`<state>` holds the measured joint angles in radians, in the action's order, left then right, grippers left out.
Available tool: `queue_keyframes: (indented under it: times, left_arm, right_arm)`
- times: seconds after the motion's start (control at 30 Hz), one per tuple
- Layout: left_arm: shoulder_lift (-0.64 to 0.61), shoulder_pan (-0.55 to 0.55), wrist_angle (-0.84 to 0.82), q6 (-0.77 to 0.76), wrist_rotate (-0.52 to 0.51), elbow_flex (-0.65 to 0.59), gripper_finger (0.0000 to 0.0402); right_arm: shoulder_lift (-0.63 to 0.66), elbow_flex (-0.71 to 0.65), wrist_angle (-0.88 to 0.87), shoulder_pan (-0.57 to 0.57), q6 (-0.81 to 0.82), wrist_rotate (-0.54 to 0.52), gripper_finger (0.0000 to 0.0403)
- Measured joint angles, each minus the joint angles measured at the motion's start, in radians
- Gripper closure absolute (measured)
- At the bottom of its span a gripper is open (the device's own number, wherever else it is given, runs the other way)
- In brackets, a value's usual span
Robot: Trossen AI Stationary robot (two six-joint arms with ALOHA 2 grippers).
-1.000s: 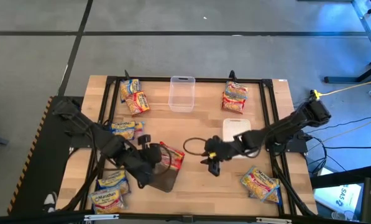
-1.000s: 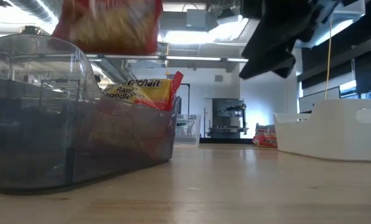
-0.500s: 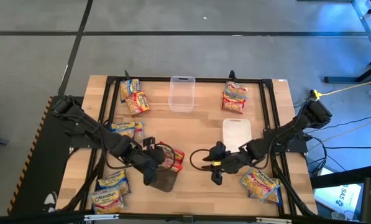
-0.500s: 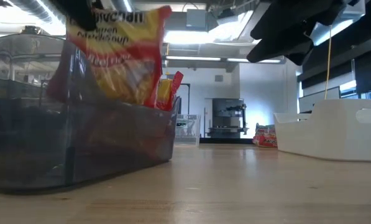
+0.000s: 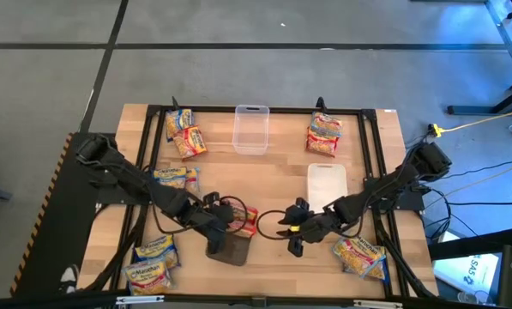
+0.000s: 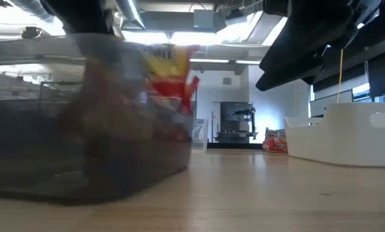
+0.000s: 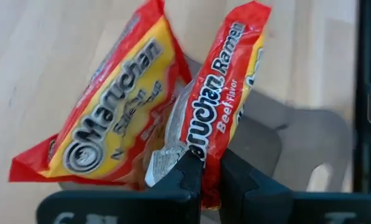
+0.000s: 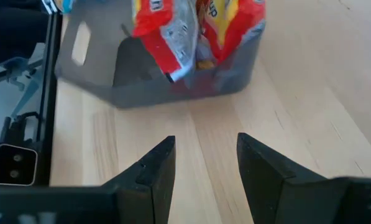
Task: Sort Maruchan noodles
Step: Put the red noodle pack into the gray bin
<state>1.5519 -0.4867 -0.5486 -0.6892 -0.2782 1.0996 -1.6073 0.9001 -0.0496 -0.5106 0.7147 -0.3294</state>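
Overhead: wooden table (image 5: 273,176) w/ two dark arms reaching in toward the middle. Left gripper (image 5: 224,216) sits over a smoky grey bin (image 5: 231,250) at the near-centre edge, red packets poking from the bin. Right gripper (image 5: 292,233) hovers just beside that bin, on its right, above bare wood.

Left wrist view gives what overhead can't: the jaws are pinched on a red beef ramen packet (image 7: 225,106), held upright by its lower edge, w/ a second red packet (image 7: 110,124) leaning next to it, both in the grey bin (image 7: 297,143).

Right wrist view: its two fingers (image 8: 154,168) stand spread, nothing between them, only wood; the grey bin (image 8: 166,68) w/ red packets (image 8: 191,31) lies ahead.

Low view: bin (image 6: 89,122) fills the left, blurred, red/yellow packet (image 6: 169,71) showing at its top; a white bin (image 6: 347,135) stands at right, and a far packet (image 6: 276,140) lies by its left side.

Only overhead shows the rest of the noodles: two packets (image 5: 183,133) at the far-left corner, two (image 5: 324,135) far right, two mid-left, two (image 5: 151,264) near-left, a pair (image 5: 360,255) near-right. Also a clear bin (image 5: 249,129) at far centre and the white bin (image 5: 327,184) right of centre.
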Motion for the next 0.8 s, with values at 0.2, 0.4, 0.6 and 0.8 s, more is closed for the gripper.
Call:
queue_keyframes:
  times: [0.2,0.4,0.6,0.8]
  left_arm:
    - [0.059,0.039,0.016,-0.087,-0.024,-0.001,0.0384]
    - [0.09,0.067,0.06,-0.097,-0.042,-0.001,0.0382]
    - [0.091,0.068,0.058,-0.09,-0.069,-0.001,0.0361]
    - [0.091,0.068,0.055,-0.064,-0.1,-0.001,0.0315]
  right_arm:
    - [-0.007,0.0,-0.004,0.0,-0.005,0.008,0.0256]
    - [-0.007,0.0,-0.015,0.0,-0.012,0.009,0.0256]
    - [-0.007,0.0,-0.027,0.0,-0.013,0.011,0.0256]
    - [-0.007,0.0,-0.028,0.0,-0.013,0.009,0.0256]
